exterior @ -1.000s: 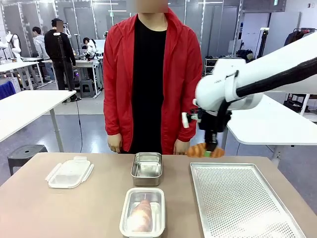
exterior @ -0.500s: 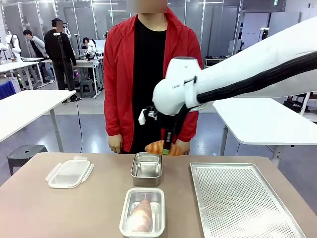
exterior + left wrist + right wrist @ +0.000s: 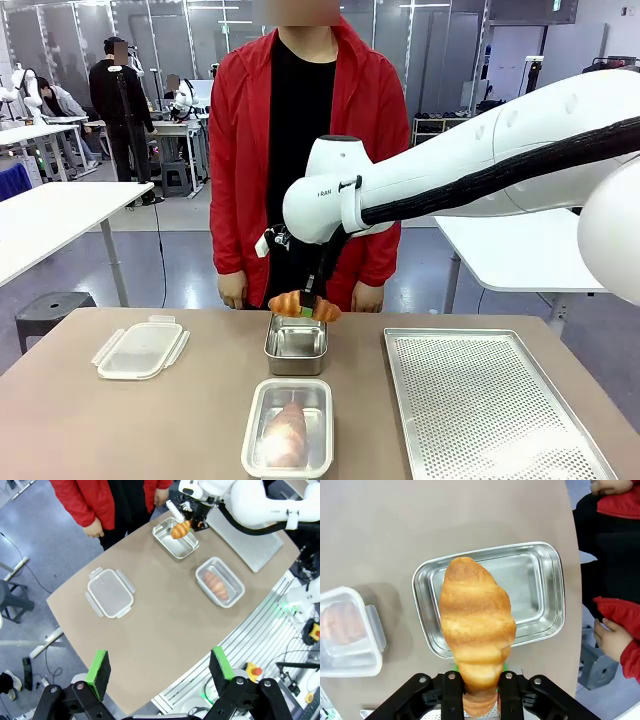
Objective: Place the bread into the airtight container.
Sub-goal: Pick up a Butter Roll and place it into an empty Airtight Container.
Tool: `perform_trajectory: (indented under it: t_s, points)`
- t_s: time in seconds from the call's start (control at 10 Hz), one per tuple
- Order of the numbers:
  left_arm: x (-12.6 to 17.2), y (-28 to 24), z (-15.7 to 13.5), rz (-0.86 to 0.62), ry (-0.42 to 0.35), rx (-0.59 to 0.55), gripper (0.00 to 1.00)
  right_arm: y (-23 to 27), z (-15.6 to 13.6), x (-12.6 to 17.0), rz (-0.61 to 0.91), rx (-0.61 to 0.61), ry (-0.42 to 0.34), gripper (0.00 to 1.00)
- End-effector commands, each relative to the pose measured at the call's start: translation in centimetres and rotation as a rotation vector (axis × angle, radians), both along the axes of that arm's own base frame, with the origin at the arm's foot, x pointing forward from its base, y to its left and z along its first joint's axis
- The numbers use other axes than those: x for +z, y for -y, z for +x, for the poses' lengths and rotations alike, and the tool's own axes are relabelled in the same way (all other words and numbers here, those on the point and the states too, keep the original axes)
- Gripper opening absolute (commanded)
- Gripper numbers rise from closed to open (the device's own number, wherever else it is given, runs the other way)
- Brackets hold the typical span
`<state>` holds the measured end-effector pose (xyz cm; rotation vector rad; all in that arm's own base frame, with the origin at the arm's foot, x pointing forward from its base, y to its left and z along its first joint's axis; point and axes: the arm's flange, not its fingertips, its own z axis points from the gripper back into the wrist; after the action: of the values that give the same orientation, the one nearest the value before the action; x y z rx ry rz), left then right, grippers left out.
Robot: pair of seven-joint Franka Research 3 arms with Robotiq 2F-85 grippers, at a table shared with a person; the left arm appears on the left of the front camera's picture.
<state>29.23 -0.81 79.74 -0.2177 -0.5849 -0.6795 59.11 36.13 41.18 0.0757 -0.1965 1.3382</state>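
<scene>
**A:** Where is the bread (image 3: pixel 298 304) at this moment?

**B:** In the air, held by the right claw (image 3: pixel 309 312), whose arm reaches across the middle from the right side of the desk (image 3: pixel 120 420). The two fingers are pinched onto the middle of the bread, and its ends stick out on both sides of the claw.

**A:** Over what?

**B:** Over the open steel container (image 3: pixel 296 362) in the middle of the desk, on the person's side. From the right wrist camera the bread lies crosswise over about one half of the container's inside. One end overhangs the rim nearest the claw.

**A:** Is it touching the container?

**B:** From the front it looks just clear of the rim, though I can't be sure of the gap from that angle.

**A:** And the other arm?

**B:** The left claw (image 3: pixel 160 667) hangs high above the desk with its green pads spread wide and nothing between them (its camera looks down on the whole desk).

**A:** What else is on the desk?

**B:** A second container (image 3: pixel 252 450) sits just nearer the robot than the open one. It has a clear lid on and a second piece of bread (image 3: pixel 287 432) inside. A loose lid (image 3: pixel 140 348) lies flat toward the robot's left, well apart from both containers. A perforated tray (image 3: pixel 480 410) takes up the right side.

**A:** And the person?

**B:** The person (image 3: pixel 300 150) wears a red jacket and stands at the far edge, with a hand (image 3: pixel 232 290) hanging at each side, near the desk edge.
</scene>
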Motion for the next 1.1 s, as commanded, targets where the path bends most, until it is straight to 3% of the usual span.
perform_trajectory:
  t_s: [0.0, 0.3, 0.7, 0.9, 1.0]
  points:
    - [0.2, 0.1, 0.0, -0.013, 0.005, -0.006, 1.00, 0.3, -0.8, 0.0, -0.013, 0.009, -0.001, 0.24]
    - [0.2, 0.1, 0.0, -0.013, 0.005, -0.006, 1.00, -0.2, -0.1, 0.0, -0.001, 0.004, -0.003, 0.24]
    - [0.2, 0.1, 0.0, -0.013, 0.005, -0.006, 1.00, -2.7, -1.5, -1.3, 0.069, -0.553, 0.002, 0.24]
    - [0.2, 0.1, 0.0, -0.013, 0.005, -0.006, 1.00, -3.0, -1.3, -2.6, 0.049, -0.750, -0.074, 0.24]
    - [0.2, 0.1, 0.0, -0.013, 0.005, -0.006, 1.00, -3.1, -1.1, -3.0, 0.033, -0.796, -0.061, 0.24]
